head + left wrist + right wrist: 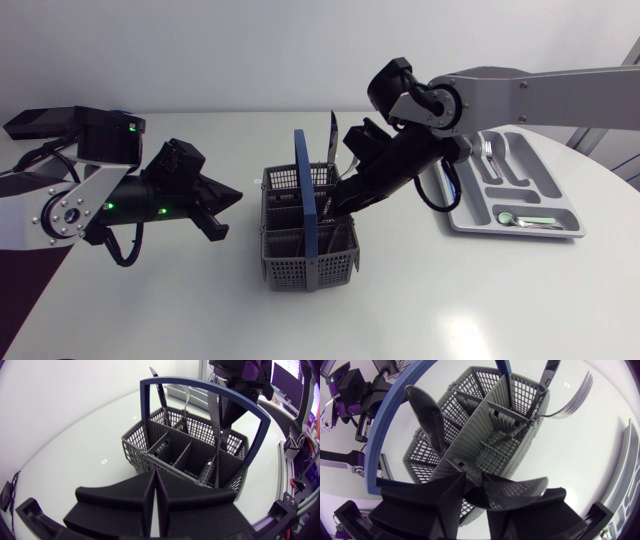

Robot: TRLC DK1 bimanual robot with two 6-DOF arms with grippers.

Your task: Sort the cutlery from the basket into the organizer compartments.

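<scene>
Cutlery is still in the basket (300, 262), and the right gripper (475, 485) is down inside it. Its two wedge fingers are drawn to a narrow gap. A flat utensil (427, 415) rises from between them, and they appear to press it from both sides. From the left wrist view another utensil (215, 435) runs as a long pale strip alongside the right gripper's fingers, its lower end down in a compartment.

Just ahead of this gripper are the basket's grey mesh dividers, and its blue handle (380, 430) arches over them to one side. Further ahead a fork (570, 400) leans in a far compartment, its tines out past the rim. A dark knife (331, 135) stands upright in the basket's back corner, beyond the handle.

Behind the right arm, well apart from the basket, is the organizer (520, 233), a pale tray already holding a few pieces in its compartments.

On the other side of the basket, the left gripper (228, 200) hangs just short of the basket wall, pointing at it. Its fingers (145, 502) are pressed flat together with nothing between them.
</scene>
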